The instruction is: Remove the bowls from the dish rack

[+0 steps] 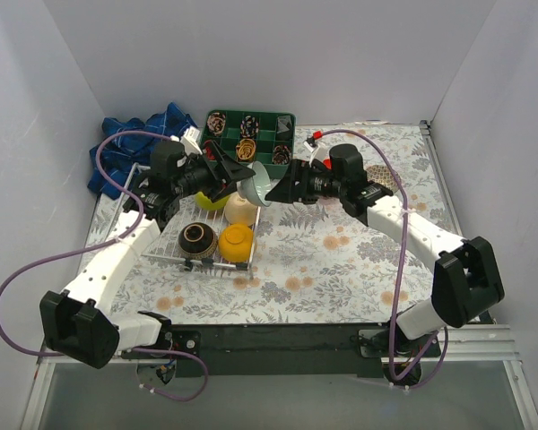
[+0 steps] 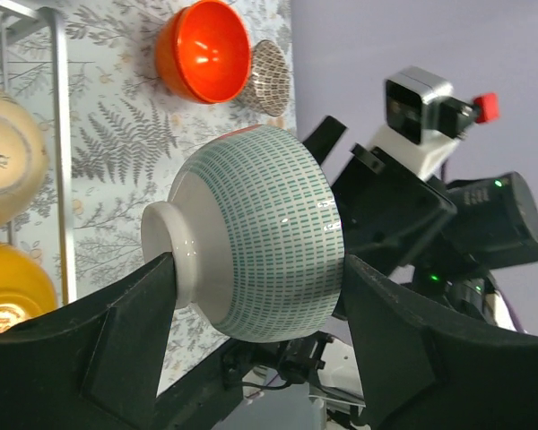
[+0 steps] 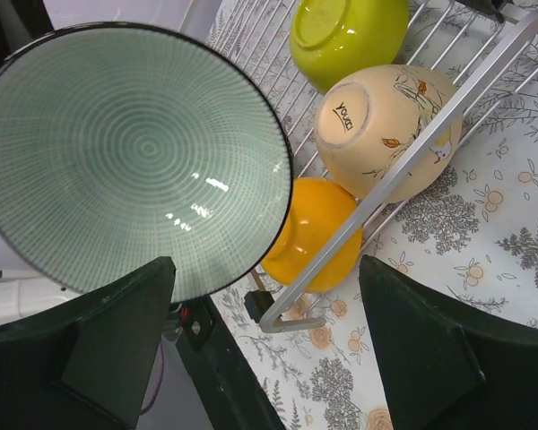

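Left pincer (image 2: 255, 269) clasping bowl (image 2: 262, 215), teal-white, ribbed, dark-rimmed

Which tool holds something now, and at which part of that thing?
The left tool holds the teal bowl: one finger at its foot, the other at its rim.

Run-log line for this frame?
left pincer: shut on teal-white bowl, on its side | right pincer: open, facing its mouth | dish rack: holds lime green bowl, beige bowl, yellow-orange bowl, dark brown bowl
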Tool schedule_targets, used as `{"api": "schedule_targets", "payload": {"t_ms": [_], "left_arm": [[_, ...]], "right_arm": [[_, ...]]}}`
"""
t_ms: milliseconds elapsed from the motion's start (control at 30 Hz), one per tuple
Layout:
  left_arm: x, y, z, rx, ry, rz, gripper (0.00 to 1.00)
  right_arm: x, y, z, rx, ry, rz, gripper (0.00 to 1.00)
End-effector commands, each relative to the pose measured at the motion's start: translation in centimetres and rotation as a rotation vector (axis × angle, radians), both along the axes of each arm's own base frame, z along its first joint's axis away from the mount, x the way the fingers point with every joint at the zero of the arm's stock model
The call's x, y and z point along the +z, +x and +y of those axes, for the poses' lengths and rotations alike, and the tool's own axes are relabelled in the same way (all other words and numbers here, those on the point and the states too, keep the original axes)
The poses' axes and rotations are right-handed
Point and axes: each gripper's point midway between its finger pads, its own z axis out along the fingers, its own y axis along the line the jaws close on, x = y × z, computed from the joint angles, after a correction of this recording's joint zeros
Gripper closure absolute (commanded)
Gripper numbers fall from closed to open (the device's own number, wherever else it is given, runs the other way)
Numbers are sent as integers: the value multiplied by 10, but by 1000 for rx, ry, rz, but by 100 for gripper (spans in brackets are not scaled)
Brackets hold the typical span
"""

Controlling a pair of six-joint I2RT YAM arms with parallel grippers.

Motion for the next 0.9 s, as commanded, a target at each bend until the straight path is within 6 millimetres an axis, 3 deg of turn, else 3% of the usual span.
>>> {"api": "schedule_targets", "payload": {"t_ms": [0, 200, 233, 300, 333, 400, 433, 467, 500, 600, 633, 667, 700, 733, 767, 800, 833, 867], "left_arm": [[54, -20, -11, -75, -133, -149, 100], [48, -29, -20, -117, -172, -131, 100], [46, -30, -22, -123, -173, -129, 100], [43, -31, -23, -131, -172, -126, 100], [37, -31, -23, -132, -169, -119, 100], [33, -30, -23, -129, -162, -118, 100], [30, -30, -22, -127, -153, -121, 100], [29, -30, -21, -125, -147, -127, 100], [28, -27, -19, -109, -133, -139, 92], [20, -22, -11, -76, -48, -161, 64], [17, -15, -4, -31, -5, -167, 46], [15, -15, 1, -25, 57, -179, 40], [14, -13, 6, -8, 89, -186, 33], [14, -7, 14, 37, 137, -208, 18], [11, -8, 23, 49, 201, -222, 13], [14, -5, 30, 75, 241, -244, 8], [11, -3, 37, 96, 285, -250, 4], [2, 0, 50, 144, 355, -232, 2]], "right_arm": [[31, 13, 13, 11, 93, -44, 9], [27, 9, 22, 72, 130, -5, 23], [29, 9, 23, 78, 139, -11, 32], [30, 8, 23, 90, 142, -13, 41], [30, 8, 22, 91, 141, -15, 54], [30, 6, 18, 89, 140, -19, 69], [30, 7, 14, 79, 139, -19, 88], [28, 7, 10, 69, 134, -12, 94], [28, 7, 5, 58, 124, -22, 99], [18, 13, -19, 1, 47, -31, 99], [14, 19, -31, -29, 17, -32, 99], [14, 19, -41, -49, -8, -33, 99], [2, 18, -56, -64, -70, -10, 99], [2, 28, -77, -114, -95, -9, 99], [4, 30, -91, -146, -118, -10, 99], [-8, 30, -111, -194, -176, 41, 99], [-10, 41, -138, -256, -218, 25, 99], [-8, 43, -153, -294, -247, 19, 99]]}}
